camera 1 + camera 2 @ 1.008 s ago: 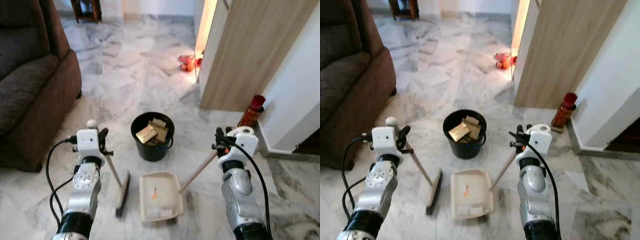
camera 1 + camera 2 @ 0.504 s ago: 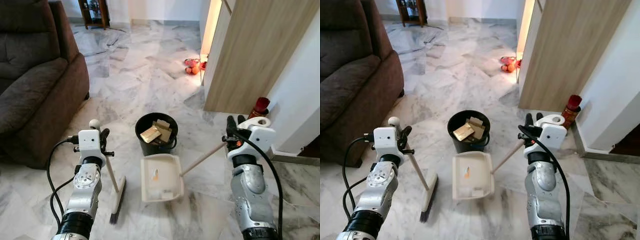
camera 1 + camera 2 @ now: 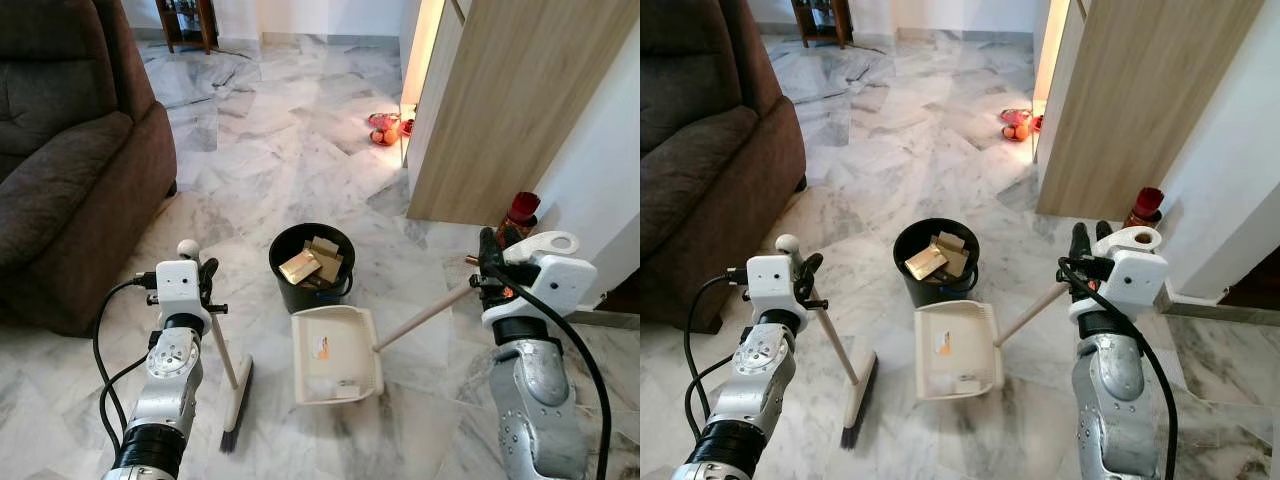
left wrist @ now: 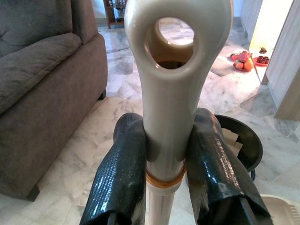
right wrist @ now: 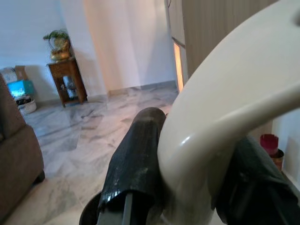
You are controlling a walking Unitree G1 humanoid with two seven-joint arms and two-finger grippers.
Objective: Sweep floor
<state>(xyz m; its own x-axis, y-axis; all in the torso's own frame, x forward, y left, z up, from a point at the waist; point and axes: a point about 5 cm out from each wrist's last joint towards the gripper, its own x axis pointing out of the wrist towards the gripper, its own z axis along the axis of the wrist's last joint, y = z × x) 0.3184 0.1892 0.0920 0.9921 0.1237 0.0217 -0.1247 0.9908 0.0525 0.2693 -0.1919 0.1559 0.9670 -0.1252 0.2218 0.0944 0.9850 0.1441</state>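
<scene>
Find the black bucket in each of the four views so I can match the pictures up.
Left eye view: black bucket at centre, just beyond the dustpan.
Right eye view: centre, slightly left, again beyond the dustpan.
Left wrist view: its rim curves out from behind the gripper finger on the side away from the sofa.
Right wrist view: I can't make it out.
Shared landmark: the brown sofa.

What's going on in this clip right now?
The robot is sweeping a marble floor. Its left gripper is clamped on the broom handle, the brush head resting on the floor. Its right gripper holds the long handle of the dustpan, which sits just in front of the black bucket. The pan carries a few scraps, and the bucket already holds cardboard-like pieces. A brown sofa stands to the left.
</scene>
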